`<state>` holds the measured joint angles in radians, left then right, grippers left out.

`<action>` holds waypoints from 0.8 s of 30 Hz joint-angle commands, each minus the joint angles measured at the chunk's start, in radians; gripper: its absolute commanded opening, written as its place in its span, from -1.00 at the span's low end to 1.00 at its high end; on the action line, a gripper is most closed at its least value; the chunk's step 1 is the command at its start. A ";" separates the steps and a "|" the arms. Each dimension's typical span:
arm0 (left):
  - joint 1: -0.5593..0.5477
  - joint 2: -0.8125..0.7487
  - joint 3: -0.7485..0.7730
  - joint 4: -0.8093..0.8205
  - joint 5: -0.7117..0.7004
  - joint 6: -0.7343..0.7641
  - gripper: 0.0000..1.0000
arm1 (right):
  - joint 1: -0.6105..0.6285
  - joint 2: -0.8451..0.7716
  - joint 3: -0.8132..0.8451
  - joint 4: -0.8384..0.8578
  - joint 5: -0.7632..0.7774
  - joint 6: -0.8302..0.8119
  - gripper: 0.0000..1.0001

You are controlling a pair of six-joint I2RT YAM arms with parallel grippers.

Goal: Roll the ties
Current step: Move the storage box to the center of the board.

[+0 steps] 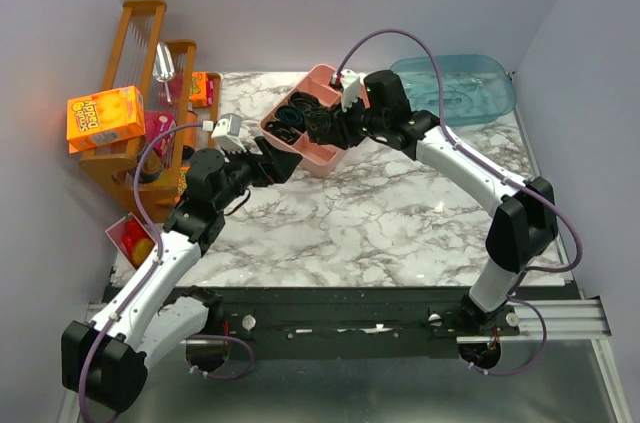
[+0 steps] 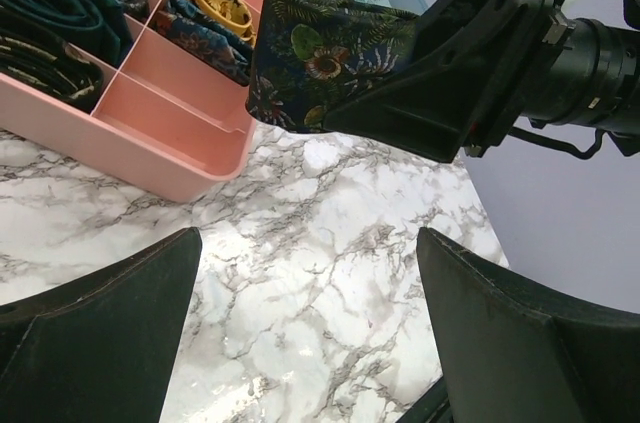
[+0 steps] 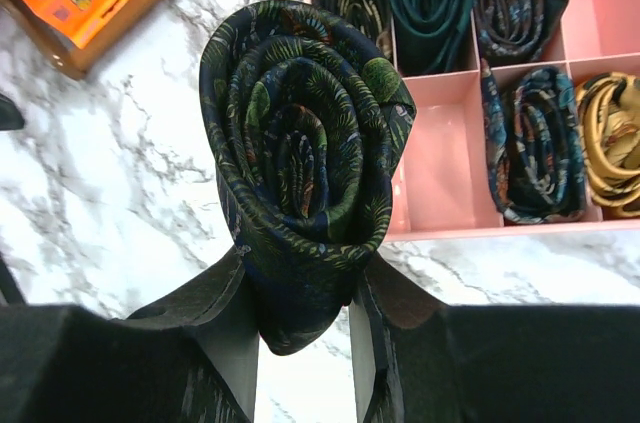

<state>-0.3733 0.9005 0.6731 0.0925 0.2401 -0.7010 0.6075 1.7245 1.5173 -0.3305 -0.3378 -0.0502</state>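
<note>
right gripper (image 3: 300, 293) pinching rolled tie (image 3: 300, 143), holding it at tray (image 3: 440, 183) edge | left gripper (image 2: 308, 243) spread, gripping nothing | five rolls (image 3: 430, 3) sitting in tray, some slots empty | progress: late, held roll likely awaiting placing

The divided tray (image 1: 318, 163) sits toward the back of the table (image 1: 380, 233), with a tub (image 1: 455, 83) behind it and to its right. A rack (image 1: 110, 168) stands along the table's left edge, with a box (image 1: 104, 116) on it. At the tray's near side, a rolled tie (image 3: 300, 163) is pinched between the fingers of the right gripper (image 3: 300, 318), clear of the tabletop. The left gripper (image 2: 310, 273) hangs over the table to the left, apart from both. In the right wrist view, three rolled ties (image 3: 430, 3) lie side by side in the tray's farther row. The nearer row holds two more ties (image 3: 535, 143) toward the right.
</note>
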 commanded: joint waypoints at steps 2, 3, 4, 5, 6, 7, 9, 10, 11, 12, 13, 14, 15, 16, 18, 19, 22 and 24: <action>0.019 -0.028 -0.017 0.004 0.044 0.006 0.97 | -0.008 0.024 0.073 -0.012 0.019 -0.184 -0.63; 0.020 -0.028 -0.021 0.003 0.045 0.006 0.97 | -0.008 0.024 0.073 -0.012 0.010 -0.244 -0.63; 0.022 -0.028 -0.021 0.001 0.047 0.006 0.97 | -0.008 0.021 0.073 -0.012 0.003 -0.275 -0.63; 0.027 -0.028 -0.024 0.001 0.051 0.006 0.97 | -0.008 0.017 0.067 -0.005 0.005 -0.301 -0.63; 0.028 -0.026 -0.029 0.001 0.054 0.006 0.97 | -0.008 0.015 0.066 -0.004 0.005 -0.356 -0.63; 0.028 -0.028 -0.032 0.003 0.056 0.005 0.97 | -0.008 0.012 0.064 -0.005 0.005 -0.391 -0.63; 0.031 -0.029 -0.041 0.010 0.059 -0.002 0.97 | -0.008 0.009 0.057 -0.005 0.014 -0.479 -0.63; 0.031 -0.026 -0.043 0.012 0.067 -0.002 0.97 | -0.008 0.007 0.057 -0.007 0.023 -0.506 -0.64; 0.033 -0.023 -0.044 0.013 0.068 -0.002 0.97 | -0.009 0.006 0.057 -0.011 0.045 -0.536 -0.68; 0.034 -0.023 -0.049 0.015 0.071 -0.002 0.97 | -0.009 0.001 0.052 -0.016 0.057 -0.592 -0.71; 0.034 -0.020 -0.049 0.013 0.074 0.000 0.97 | -0.009 -0.002 0.050 -0.018 0.072 -0.620 -0.74; 0.036 -0.018 -0.049 0.013 0.079 0.001 0.97 | -0.009 -0.002 0.052 -0.018 0.110 -0.643 -0.77; 0.037 -0.018 -0.052 0.015 0.079 0.001 0.97 | -0.009 -0.003 0.061 -0.019 0.127 -0.681 -0.78; 0.037 -0.015 -0.055 0.016 0.079 0.000 0.97 | -0.008 -0.005 0.066 -0.025 0.140 -0.700 -0.78; 0.039 -0.014 -0.058 0.019 0.087 -0.002 0.97 | -0.009 -0.009 0.075 -0.030 0.167 -0.727 -0.77; 0.040 -0.011 -0.060 0.019 0.090 -0.002 0.97 | -0.011 -0.009 0.081 -0.033 0.172 -0.735 -0.77; 0.043 -0.009 -0.066 0.023 0.093 0.001 0.97 | -0.011 0.001 0.099 -0.050 0.169 -0.743 -0.77; 0.047 -0.009 -0.070 0.027 0.094 0.000 0.97 | -0.011 0.018 0.151 -0.102 0.148 -0.731 -0.76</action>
<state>-0.3393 0.8898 0.6205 0.0959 0.3046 -0.7036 0.6071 1.7447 1.5715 -0.3706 -0.2085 -0.7357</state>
